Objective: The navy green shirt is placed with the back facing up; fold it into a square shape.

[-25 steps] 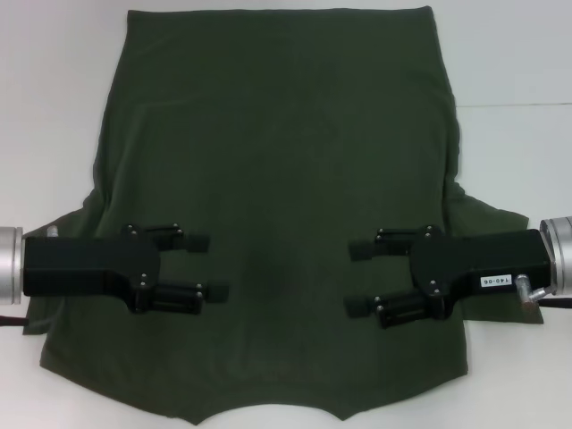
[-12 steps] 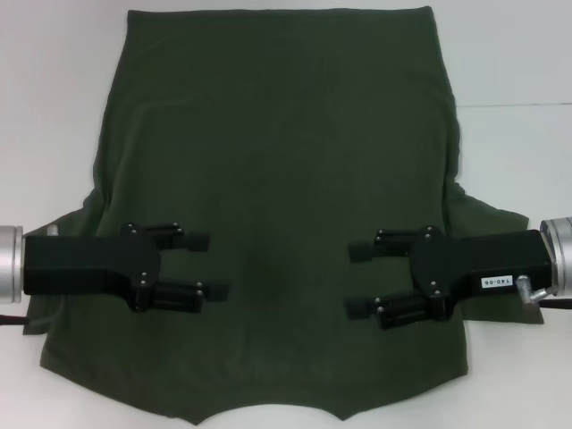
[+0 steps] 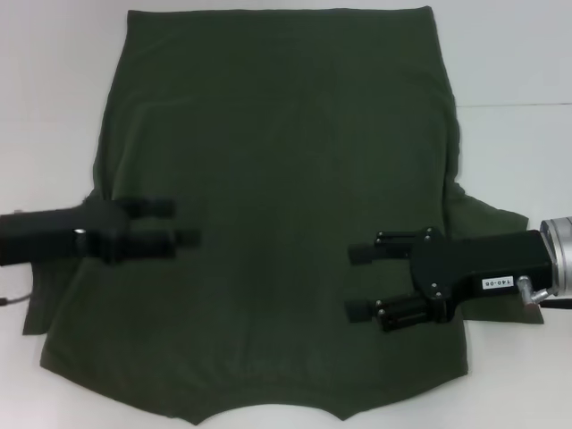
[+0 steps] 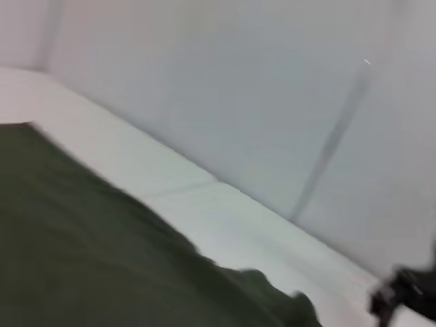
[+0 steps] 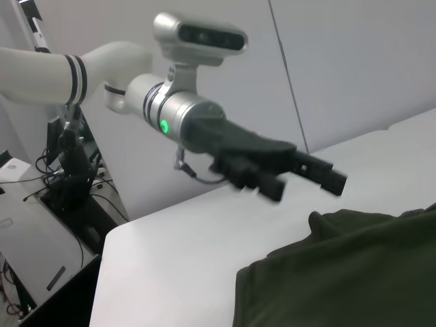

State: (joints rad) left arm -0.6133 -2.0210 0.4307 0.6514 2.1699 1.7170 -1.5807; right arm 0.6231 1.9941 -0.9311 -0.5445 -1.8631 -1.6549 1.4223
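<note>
Navy green shirt (image 3: 277,197): large, dark olive-green, plain knit, no print. Lay spread flat on white surface, filling most of head view. Straight hem edge at far side; curved neckline notch at near edge, centre. Body widened toward near side. Short sleeves flared out at both sides, right one showing as lighter fold beyond body edge. Fabric mostly smooth, faint creases only. Not folded. Wrist views showed only edge portions.

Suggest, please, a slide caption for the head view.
Navy green shirt spread flat on the white table, left claw and open right claw poised above its lower half.
</note>
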